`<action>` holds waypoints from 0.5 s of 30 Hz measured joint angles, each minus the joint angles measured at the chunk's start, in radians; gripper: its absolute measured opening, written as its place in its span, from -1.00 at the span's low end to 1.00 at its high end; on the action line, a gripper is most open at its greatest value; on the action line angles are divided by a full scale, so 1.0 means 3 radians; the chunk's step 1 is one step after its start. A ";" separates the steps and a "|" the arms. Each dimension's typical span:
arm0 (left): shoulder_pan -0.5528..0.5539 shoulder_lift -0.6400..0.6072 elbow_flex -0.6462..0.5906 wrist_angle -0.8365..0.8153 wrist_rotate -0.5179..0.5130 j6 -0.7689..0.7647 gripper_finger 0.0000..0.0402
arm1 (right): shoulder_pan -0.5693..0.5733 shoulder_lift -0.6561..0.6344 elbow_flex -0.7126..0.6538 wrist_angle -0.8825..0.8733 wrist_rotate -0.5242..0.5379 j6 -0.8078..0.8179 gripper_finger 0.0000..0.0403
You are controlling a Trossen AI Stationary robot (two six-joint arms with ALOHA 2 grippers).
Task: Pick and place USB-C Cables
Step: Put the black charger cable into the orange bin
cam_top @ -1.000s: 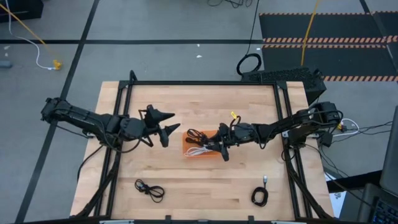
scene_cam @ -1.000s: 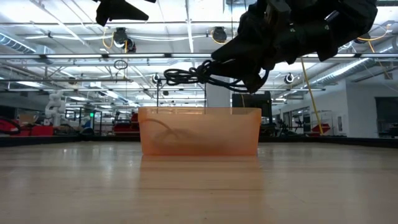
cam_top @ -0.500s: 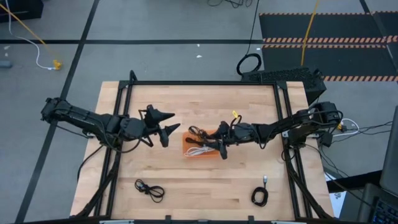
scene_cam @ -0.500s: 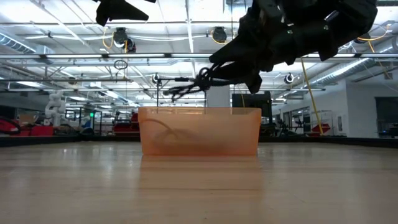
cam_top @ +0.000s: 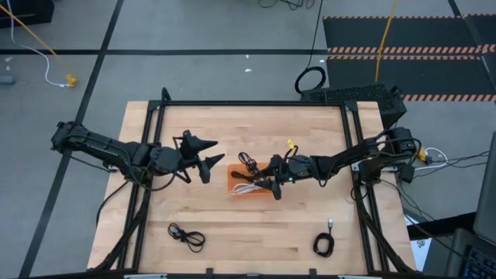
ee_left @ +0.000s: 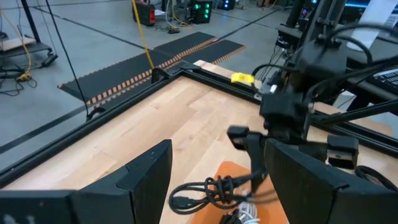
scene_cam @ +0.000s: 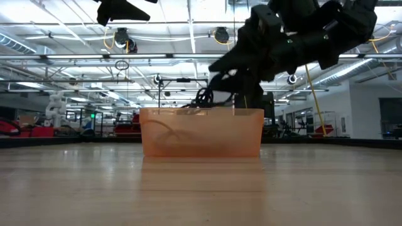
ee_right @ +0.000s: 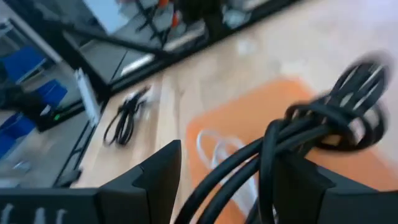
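Cables number five in plain sight: a bundled black USB-C cable (cam_top: 248, 162) hangs at the right gripper (cam_top: 273, 178) just above the translucent orange plastic tray (cam_top: 236, 186); a thin white coiled cable (cam_top: 246, 188) and another black cable lie inside that tray; a loosely coiled black cable (cam_top: 187, 235) rests on the pale wooden table (cam_top: 248, 240) near its front left; and a tight black coil with a silver plug (cam_top: 324, 243) lies near the front right. In the right wrist view the black bundle runs between that gripper's parted fingers (ee_right: 155, 174), though whether they grip it cannot be told. In the low view the bundle dangles just over the tray's rim. The left gripper (cam_top: 208, 153) hovers beside the tray on its left, fingers spread wide and holding nothing. A black metal frame (cam_top: 256, 103) borders the table.
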 joint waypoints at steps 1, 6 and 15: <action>0.0000 0.0000 0.0000 -0.0009 0.0000 0.0000 0.28 | 0.0000 0.0043 0.0000 -0.0004 -0.0094 0.0039 0.03; 0.0000 0.0000 0.0000 -0.0010 0.0000 0.0022 0.28 | 0.0004 0.0225 0.0000 0.0028 -0.0294 0.0061 0.03; 0.0000 0.0000 0.0000 -0.0012 0.0000 0.0021 0.28 | -0.0005 0.0170 0.0000 -0.0061 -0.0315 -0.0540 0.00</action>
